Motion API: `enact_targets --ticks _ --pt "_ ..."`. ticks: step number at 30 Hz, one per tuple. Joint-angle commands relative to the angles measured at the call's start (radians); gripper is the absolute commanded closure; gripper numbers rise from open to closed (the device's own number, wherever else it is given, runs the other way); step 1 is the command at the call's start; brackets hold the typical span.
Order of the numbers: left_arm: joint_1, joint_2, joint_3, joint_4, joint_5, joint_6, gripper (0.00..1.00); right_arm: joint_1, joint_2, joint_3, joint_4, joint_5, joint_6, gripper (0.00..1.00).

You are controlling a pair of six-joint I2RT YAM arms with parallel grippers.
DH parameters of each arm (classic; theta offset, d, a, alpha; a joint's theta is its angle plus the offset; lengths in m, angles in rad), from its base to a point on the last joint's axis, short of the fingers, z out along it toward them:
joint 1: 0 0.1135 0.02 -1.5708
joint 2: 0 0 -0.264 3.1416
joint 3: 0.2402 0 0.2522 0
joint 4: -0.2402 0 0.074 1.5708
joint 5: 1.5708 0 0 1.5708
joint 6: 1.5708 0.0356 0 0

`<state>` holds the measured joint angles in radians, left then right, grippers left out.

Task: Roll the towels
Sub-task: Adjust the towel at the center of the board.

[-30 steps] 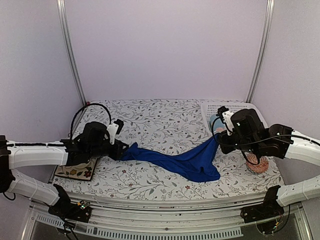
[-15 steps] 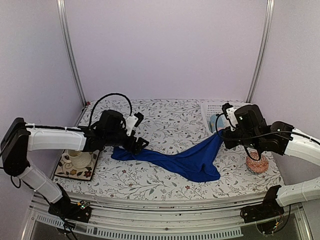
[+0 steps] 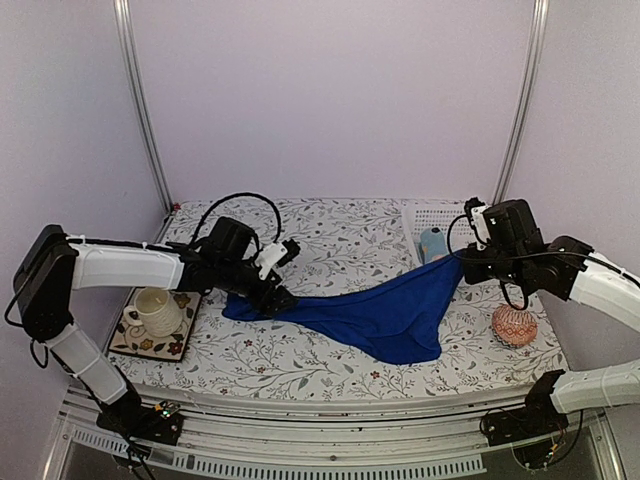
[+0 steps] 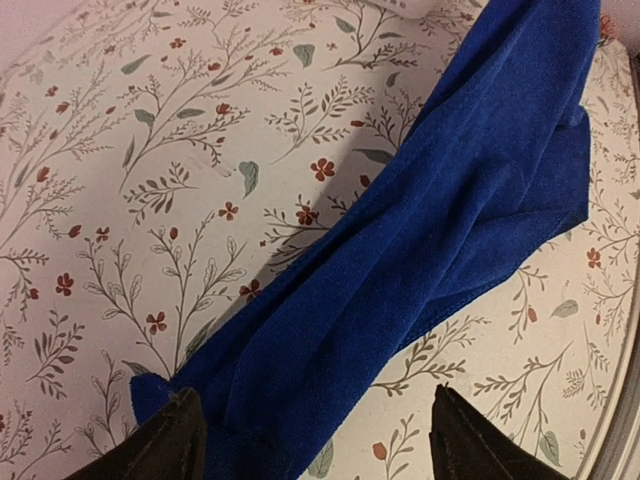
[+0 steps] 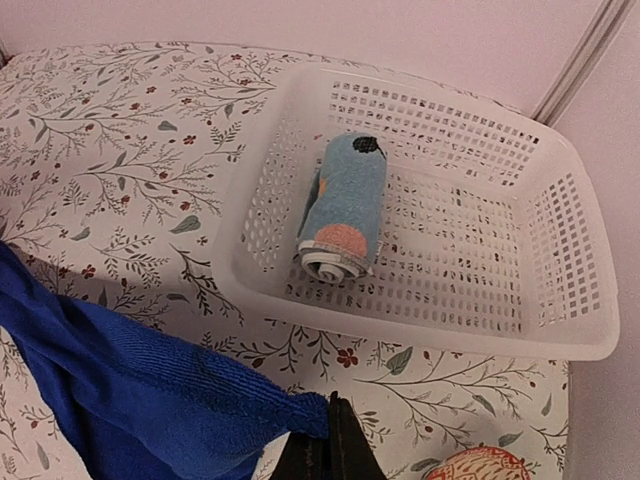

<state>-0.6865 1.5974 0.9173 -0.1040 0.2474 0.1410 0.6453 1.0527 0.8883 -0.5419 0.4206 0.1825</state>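
Observation:
The royal-blue towel [image 3: 385,315] lies stretched across the table, its left end flat and its right corner lifted. My right gripper [image 5: 335,445] is shut on that corner [image 3: 455,270], near the basket. My left gripper [image 4: 315,450] is open, its fingers [image 4: 165,445] straddling the towel's left end [image 4: 300,360] just above it, with nothing gripped. The light-blue towel [image 5: 345,205] lies rolled into a short cylinder inside the white basket [image 5: 400,330], and it also shows in the top view [image 3: 432,243].
A pink-red patterned ball [image 3: 514,325] sits on the table right of the towel, below my right arm. A cup on a saucer [image 3: 152,310] stands on a coaster at the left edge. The white basket [image 3: 445,213] fills the back right corner.
My left gripper has let go of the towel's left end, opened, and shifted right over it. My right gripper has pulled the towel's corner further right and back.

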Motion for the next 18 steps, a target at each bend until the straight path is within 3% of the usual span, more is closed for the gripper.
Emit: enact_targets --ticks 1,10,13,18 --pt "0.031 0.0 0.013 -0.015 0.043 0.033 0.23 -0.066 -0.028 -0.004 -0.011 0.042 0.0 0.96" --pt "0.056 0.072 0.021 -0.028 0.111 0.075 0.32 -0.096 -0.008 0.008 -0.017 0.073 -0.003 0.96" --pt "0.067 0.078 0.02 -0.027 0.112 0.079 0.39 -0.099 -0.004 0.01 -0.019 0.07 -0.007 0.96" --pt "0.114 0.085 0.013 0.019 0.086 0.059 0.37 -0.102 0.0 0.002 -0.016 0.047 -0.007 0.96"
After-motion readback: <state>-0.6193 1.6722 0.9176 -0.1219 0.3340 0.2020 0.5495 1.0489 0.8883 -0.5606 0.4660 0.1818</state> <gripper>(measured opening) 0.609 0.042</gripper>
